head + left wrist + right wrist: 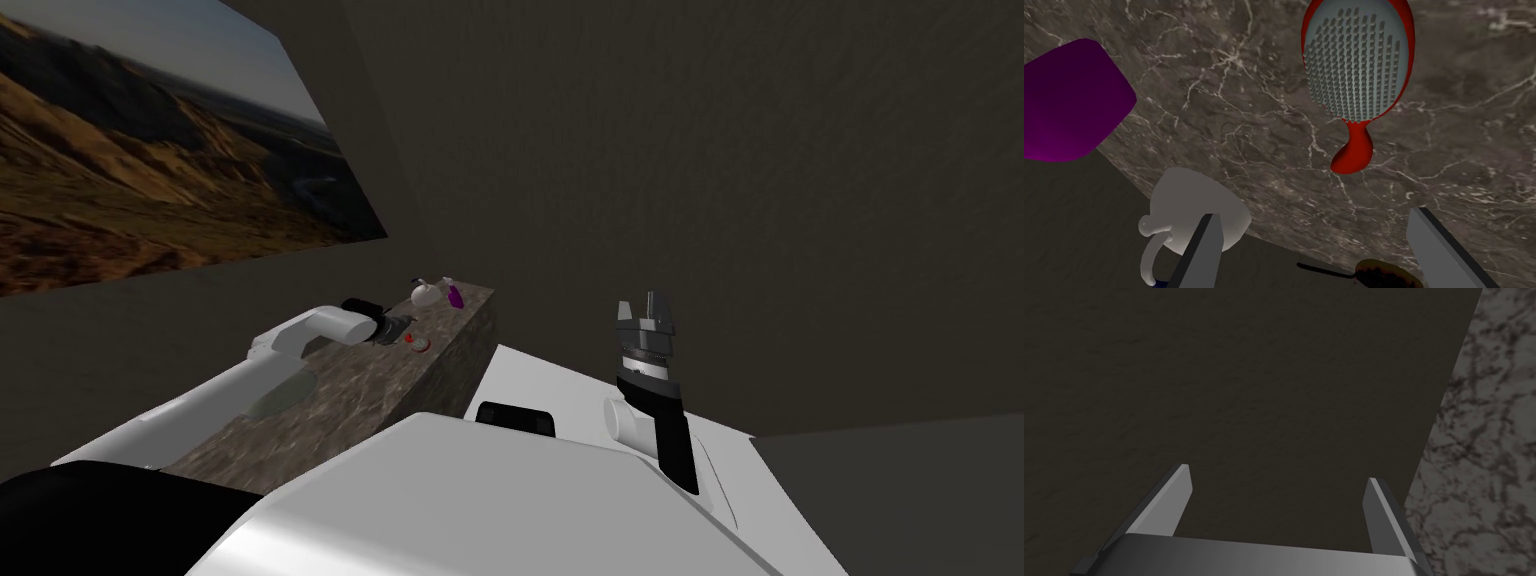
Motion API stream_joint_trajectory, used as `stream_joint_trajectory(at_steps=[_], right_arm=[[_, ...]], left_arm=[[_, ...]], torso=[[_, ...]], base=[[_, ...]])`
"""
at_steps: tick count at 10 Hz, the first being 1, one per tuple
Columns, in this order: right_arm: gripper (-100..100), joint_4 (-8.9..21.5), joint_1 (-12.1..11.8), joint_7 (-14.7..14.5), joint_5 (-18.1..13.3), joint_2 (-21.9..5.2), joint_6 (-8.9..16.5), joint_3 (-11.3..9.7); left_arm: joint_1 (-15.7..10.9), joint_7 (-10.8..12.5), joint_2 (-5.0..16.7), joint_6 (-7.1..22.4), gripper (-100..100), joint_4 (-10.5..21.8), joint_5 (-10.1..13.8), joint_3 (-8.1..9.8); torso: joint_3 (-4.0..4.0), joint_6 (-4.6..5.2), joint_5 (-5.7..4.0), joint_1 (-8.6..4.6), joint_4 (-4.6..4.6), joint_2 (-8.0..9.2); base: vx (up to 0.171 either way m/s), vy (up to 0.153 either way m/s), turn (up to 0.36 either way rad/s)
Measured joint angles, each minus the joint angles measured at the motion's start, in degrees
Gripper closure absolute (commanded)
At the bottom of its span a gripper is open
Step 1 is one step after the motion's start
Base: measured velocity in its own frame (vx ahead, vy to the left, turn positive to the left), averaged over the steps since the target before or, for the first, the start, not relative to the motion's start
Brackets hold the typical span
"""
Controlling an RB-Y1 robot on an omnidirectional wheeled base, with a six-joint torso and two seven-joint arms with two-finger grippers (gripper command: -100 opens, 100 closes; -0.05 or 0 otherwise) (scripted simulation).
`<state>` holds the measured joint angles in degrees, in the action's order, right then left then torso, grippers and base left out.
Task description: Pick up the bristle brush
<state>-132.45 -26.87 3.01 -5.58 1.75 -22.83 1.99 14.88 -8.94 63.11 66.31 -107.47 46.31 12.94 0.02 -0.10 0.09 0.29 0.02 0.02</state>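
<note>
The bristle brush (pixel 1356 65) has a red oval body, a grey bristle pad facing up and a short red handle (pixel 1354 150). It lies flat on the dark marbled counter (pixel 1249 125). My left gripper (pixel 1314 214) hovers open a short way off the handle's end, touching nothing. In the head view the brush (pixel 418 343) is a small red spot just past the left gripper (pixel 393 328) near the counter's far end. My right gripper (pixel 1279 474) is open and empty; in the head view the right gripper (pixel 650 305) is raised beside the counter.
A round white container stands close to one left finger, and a purple bottle (pixel 1069 100) is beyond it by the counter's edge. A small dark round object (pixel 1389 272) lies under the gripper. Dark walls stand along the counter's back and far end.
</note>
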Motion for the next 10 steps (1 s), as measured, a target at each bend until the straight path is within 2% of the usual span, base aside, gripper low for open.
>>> stream_joint_trajectory(at_steps=[3,5,8,9,10], right_arm=[[0,0.0,0.0,0.0,0.0,0.0,0.0,0.0],[0,0.0,0.0,0.0,0.0,0.0,0.0,0.0],[0,0.0,0.0,0.0,0.0,0.0,0.0,0.0],[0,0.0,0.0,0.0,0.0,0.0,0.0,0.0],[0,0.0,0.0,0.0,0.0,0.0,0.0,0.0]], left_arm=[[-1.1,-0.6,0.9,4.3,-100,3.0,4.9,-0.93],[-2.7,-0.6,0.7,6.9,-100,5.5,7.1,-3.14],[-3.4,-0.3,-0.1,9.6,-100,7.8,9.7,-5.8],[-3.4,-0.4,-0.2,9.6,0,7.9,9.8,-5.97],[-3.4,-0.4,-0.2,9.6,-100,7.9,9.8,-5.95]], torso=[[-0.04,0.03,0.0,0.03,-0.02,-0.07],[-0.07,0.02,0.01,0.02,-0.03,-0.12],[-0.15,0.01,-0.02,-0.12,-0.06,-0.26],[-0.13,0.0,-0.05,-0.2,-0.05,-0.22],[-0.09,0.0,-0.06,-0.24,-0.04,-0.16]], base=[[-0.007,0.074,-0.167],[0.009,0.059,-0.114],[0.027,0.03,-0.072],[0.0,0.0,0.0],[0.035,0.011,0.113]])
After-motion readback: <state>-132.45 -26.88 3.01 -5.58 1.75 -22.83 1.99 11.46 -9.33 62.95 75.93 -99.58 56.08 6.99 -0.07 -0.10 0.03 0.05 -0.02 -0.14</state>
